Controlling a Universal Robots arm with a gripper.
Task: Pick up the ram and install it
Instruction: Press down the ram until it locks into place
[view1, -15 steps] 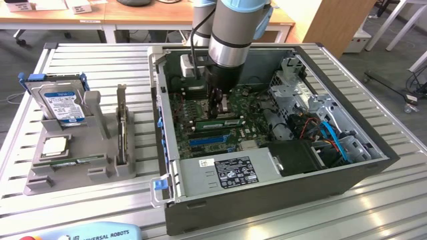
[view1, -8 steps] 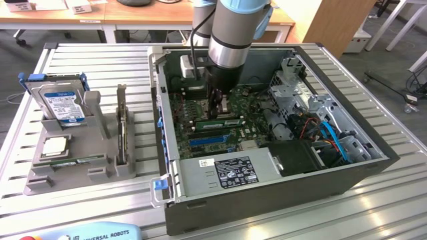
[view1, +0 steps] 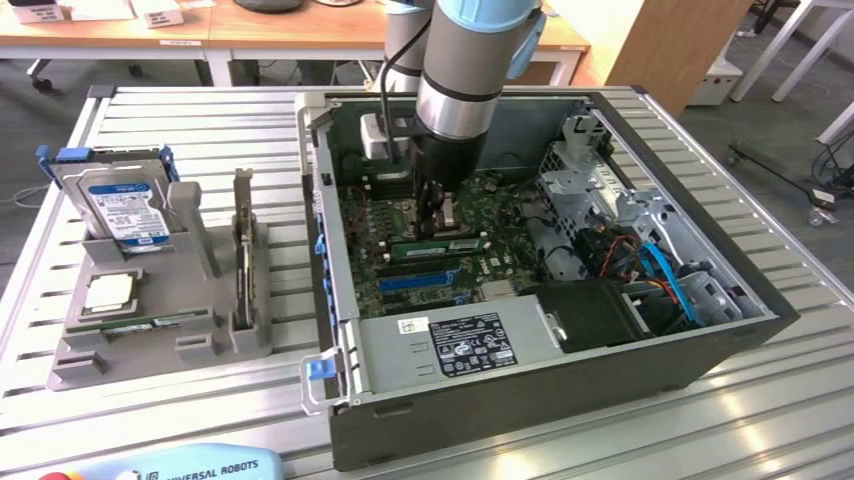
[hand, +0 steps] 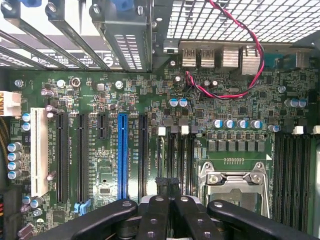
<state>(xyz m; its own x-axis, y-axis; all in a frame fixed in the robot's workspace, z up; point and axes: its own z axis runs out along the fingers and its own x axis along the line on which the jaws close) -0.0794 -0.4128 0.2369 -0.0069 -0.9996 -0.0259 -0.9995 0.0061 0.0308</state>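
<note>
The ram (view1: 447, 244) is a narrow green stick standing on edge in a slot of the motherboard, inside the open computer case (view1: 344, 350). My gripper (view1: 431, 226) reaches down from the arm into the case, and its tip is right at the ram's top edge. In the wrist view the gripper (hand: 170, 184) is shut. Its black fingers (hand: 156, 210) are pressed together over the dark memory slots (hand: 172, 155) next to the white clips. Whether the fingertips touch the ram I cannot tell.
A grey holder (view1: 80, 365) on the exterior view's left carries a hard drive (view1: 123, 205), a square silver processor (view1: 110, 290), a dark upright expansion card (view1: 243, 250) and a thin green board (view1: 144, 323). The case holds a power supply (view1: 454, 345), a drive cage (view1: 587, 180) and cables (view1: 667, 275).
</note>
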